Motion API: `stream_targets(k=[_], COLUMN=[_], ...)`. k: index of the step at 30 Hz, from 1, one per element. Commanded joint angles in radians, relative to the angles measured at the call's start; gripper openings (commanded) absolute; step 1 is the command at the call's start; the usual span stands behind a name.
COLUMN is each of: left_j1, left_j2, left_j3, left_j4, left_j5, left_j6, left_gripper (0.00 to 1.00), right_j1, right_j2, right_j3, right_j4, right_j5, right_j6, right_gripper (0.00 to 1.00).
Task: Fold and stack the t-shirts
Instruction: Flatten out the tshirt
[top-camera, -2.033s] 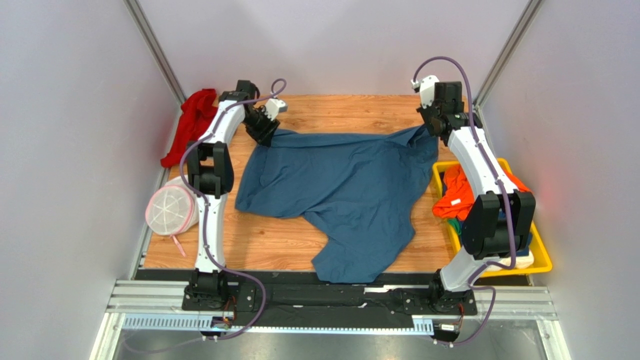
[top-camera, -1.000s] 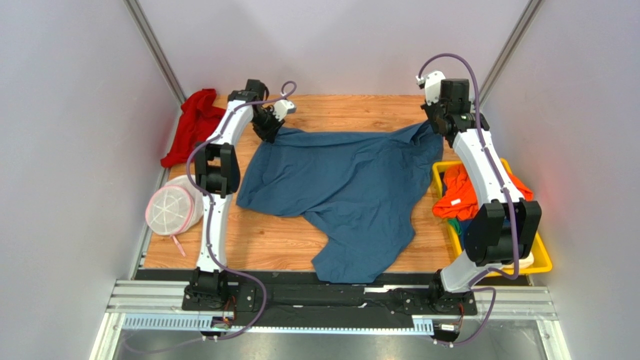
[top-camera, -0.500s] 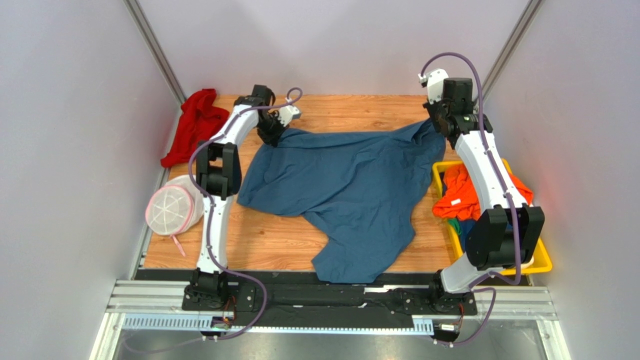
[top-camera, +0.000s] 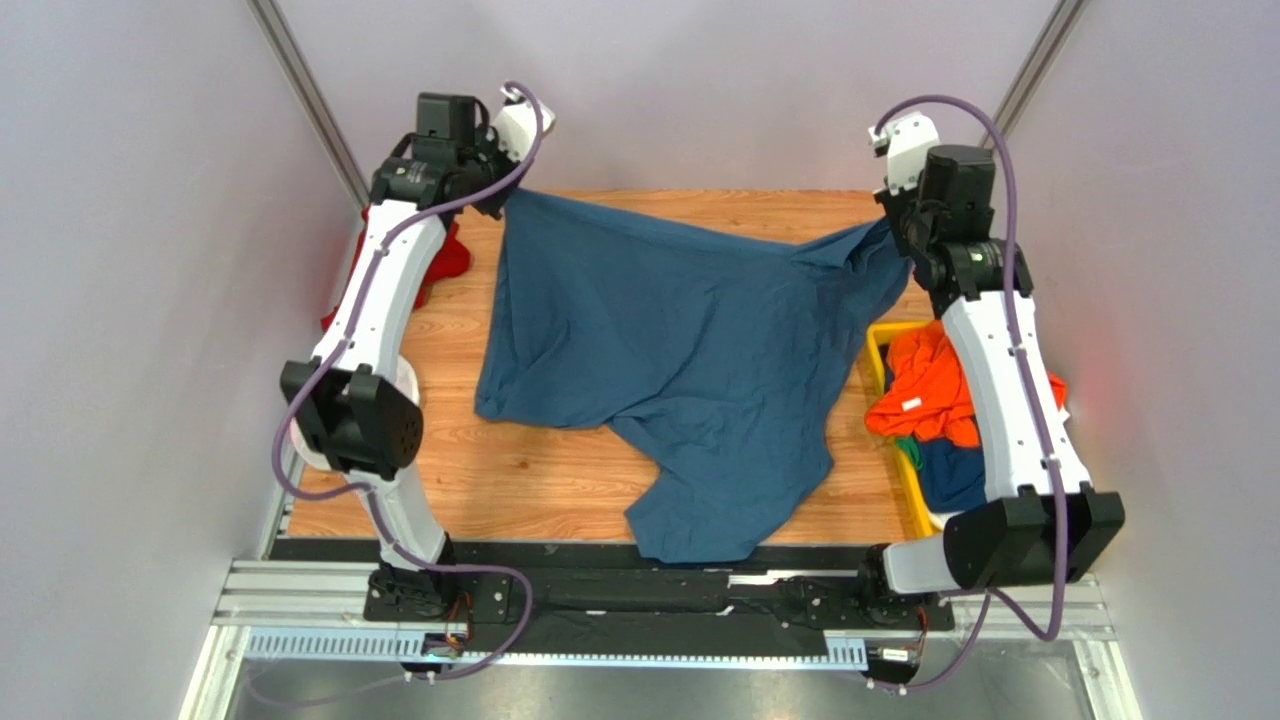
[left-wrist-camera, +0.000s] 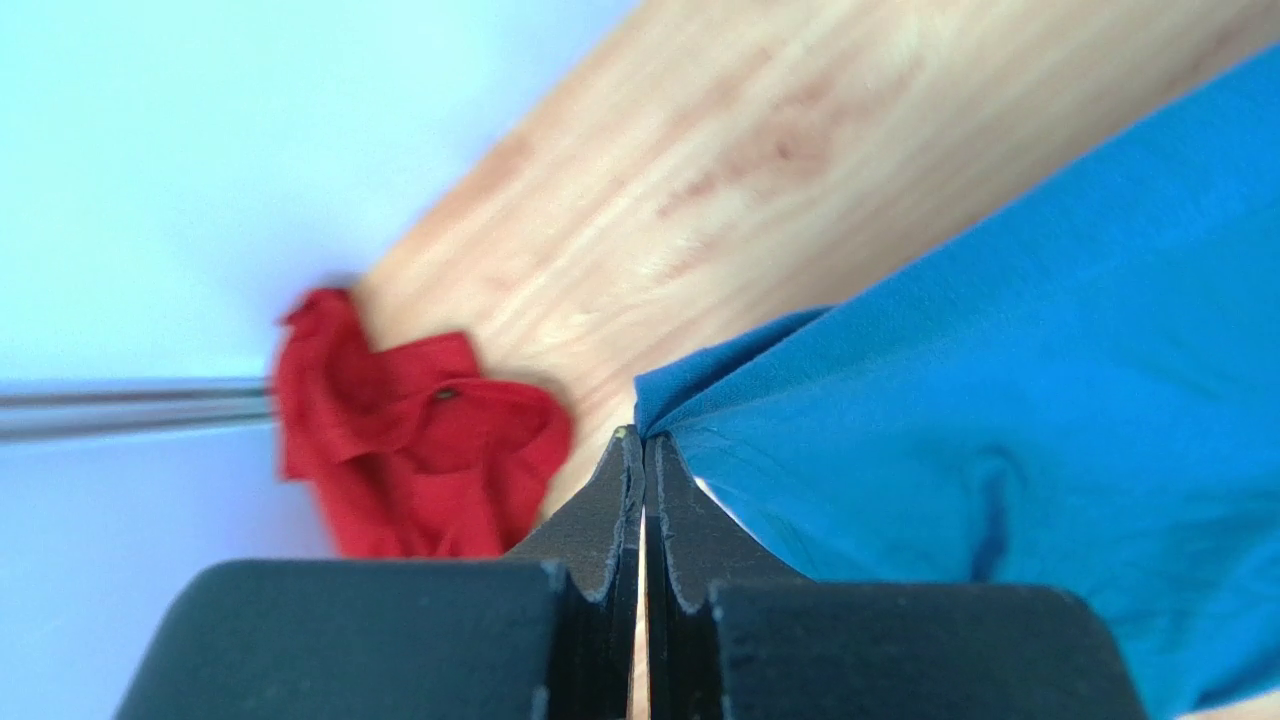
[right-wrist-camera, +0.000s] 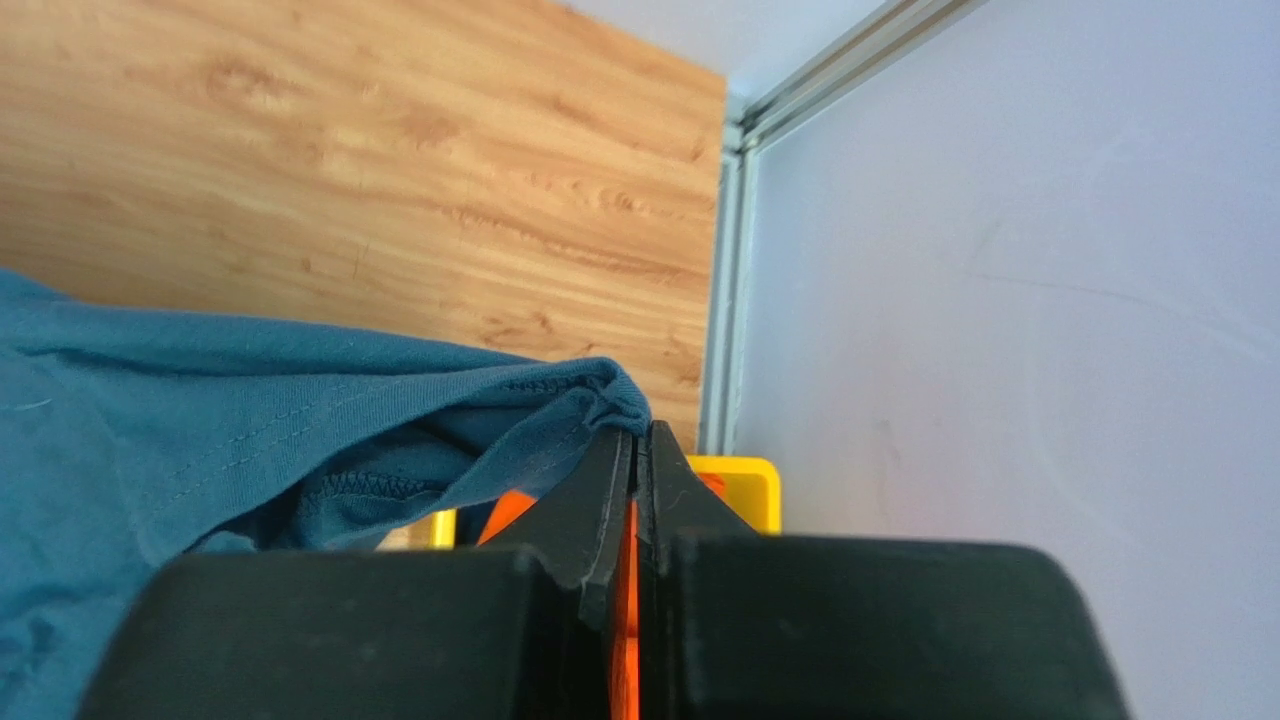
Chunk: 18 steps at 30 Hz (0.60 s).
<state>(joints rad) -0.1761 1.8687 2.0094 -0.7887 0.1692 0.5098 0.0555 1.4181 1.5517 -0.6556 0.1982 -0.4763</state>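
Observation:
A large slate-blue t-shirt is spread over the wooden table, its far edge lifted. My left gripper is shut on the shirt's far-left corner, held above the table. At the far right, my right gripper is shut on a bunched hem corner. In both wrist views the jaws stand pressed together, pinching cloth at their tips. The shirt's near part hangs down to the table's front edge.
A red cloth lies at the far-left corner, partly behind my left arm. A yellow bin at the right edge holds an orange shirt and a navy one. Grey walls close in on three sides.
Both grippers have risen, pulling the shirt's far edge up off the table. The left arm swung up and to the left, stretching the shirt's far edge wider.

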Motion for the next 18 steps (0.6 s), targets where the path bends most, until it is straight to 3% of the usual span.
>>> stream_targets(k=[1,9,15,18], left_j1=[0.003,0.003,0.042,0.066], left_j2=[-0.117,-0.388,-0.476,-0.523], left_j3=[0.005,-0.003,0.186,0.190], left_j4=[-0.007,0.019,0.037,0.106], left_j5=[-0.072,-0.192,-0.261,-0.284], left_j6=[-0.066,-0.114,-0.148,-0.159], left_gripper=[0.00,0.00,0.00,0.00], right_j1=[-0.008,-0.006,-0.008,-0.008], right_j2=[-0.102,-0.231,-0.186,-0.194], right_j3=[0.094,0.293,0.575,0.587], right_j4=[-0.004,-0.041,-0.064,-0.061], right_j5=[0.029,0.020,0.058,0.063], right_j6=[-0.027,-0.068,-0.153,-0.169], right_gripper=[0.00,0.00,0.00,0.00])
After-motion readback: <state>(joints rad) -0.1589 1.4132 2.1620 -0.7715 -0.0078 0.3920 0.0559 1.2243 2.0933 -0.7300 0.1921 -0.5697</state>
